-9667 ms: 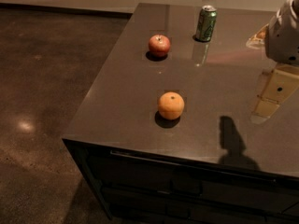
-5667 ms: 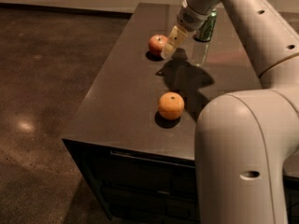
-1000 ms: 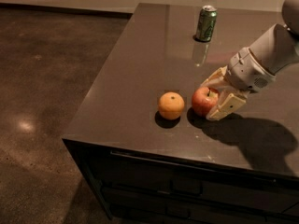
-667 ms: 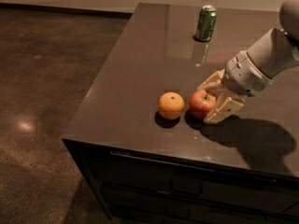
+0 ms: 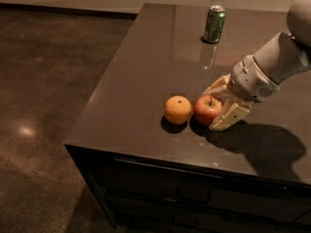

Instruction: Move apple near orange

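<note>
On counter (image 5: 146, 57), one orange (image 5: 178, 109), one apple (image 5: 206, 108) beside it, pincer (image 5: 213, 110) seemingly releasing apple, one can (image 5: 214, 24)

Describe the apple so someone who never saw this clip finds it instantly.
On the dark tabletop, look toward the front edge, where two round fruits sit side by side. The apple is the one right at the end effector: red with a yellowish patch, unlike the evenly coloured orange.
</note>
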`<state>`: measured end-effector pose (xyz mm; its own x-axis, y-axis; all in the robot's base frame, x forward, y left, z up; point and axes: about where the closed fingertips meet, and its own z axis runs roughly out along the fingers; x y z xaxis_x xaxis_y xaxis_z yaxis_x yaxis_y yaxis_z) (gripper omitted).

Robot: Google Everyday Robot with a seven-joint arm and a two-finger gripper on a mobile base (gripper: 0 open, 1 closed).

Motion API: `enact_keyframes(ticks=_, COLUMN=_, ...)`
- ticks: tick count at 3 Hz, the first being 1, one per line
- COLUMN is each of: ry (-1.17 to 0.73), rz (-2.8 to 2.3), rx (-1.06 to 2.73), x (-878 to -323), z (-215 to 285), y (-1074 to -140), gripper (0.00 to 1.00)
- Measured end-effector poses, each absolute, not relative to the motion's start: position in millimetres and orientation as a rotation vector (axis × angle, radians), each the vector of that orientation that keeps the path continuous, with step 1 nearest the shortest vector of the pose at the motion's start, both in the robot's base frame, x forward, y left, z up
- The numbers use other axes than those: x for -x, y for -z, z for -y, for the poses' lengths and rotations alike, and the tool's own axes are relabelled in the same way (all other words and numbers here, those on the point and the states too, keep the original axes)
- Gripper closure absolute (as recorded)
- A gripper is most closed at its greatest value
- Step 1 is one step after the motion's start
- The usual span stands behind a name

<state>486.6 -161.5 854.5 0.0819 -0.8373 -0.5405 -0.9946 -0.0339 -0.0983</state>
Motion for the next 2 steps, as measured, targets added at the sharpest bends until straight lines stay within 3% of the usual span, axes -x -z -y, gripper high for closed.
enact_keyframes(ticks=1, ry=-0.47, rz=-1.802, rx=1.922, x=-486.8, z=160.3, y=-854.1, gripper=0.06)
enact_keyframes(ticks=2, ry=-0.47, rz=-1.801, rx=1.924, x=-487.0, z=159.3, y=-853.7, gripper=0.0)
